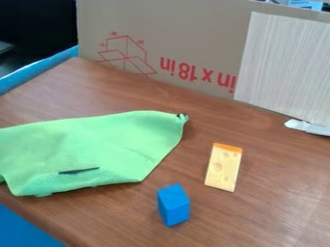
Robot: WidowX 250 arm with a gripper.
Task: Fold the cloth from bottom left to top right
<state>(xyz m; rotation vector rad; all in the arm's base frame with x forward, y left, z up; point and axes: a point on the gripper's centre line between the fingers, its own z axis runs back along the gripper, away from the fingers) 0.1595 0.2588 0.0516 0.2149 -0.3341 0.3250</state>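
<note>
One green cloth [97,140] on the left of one brown table [270,217], with one thin dark mark near its bottom edge. One blue block [172,205] and one toy cheese [223,169] to the right of the cloth, not touching. One big cardboard piece [174,29] standing behind, with one pale board [283,62] against it. Cannot tell how open the gripper is, or about anything held.
</note>
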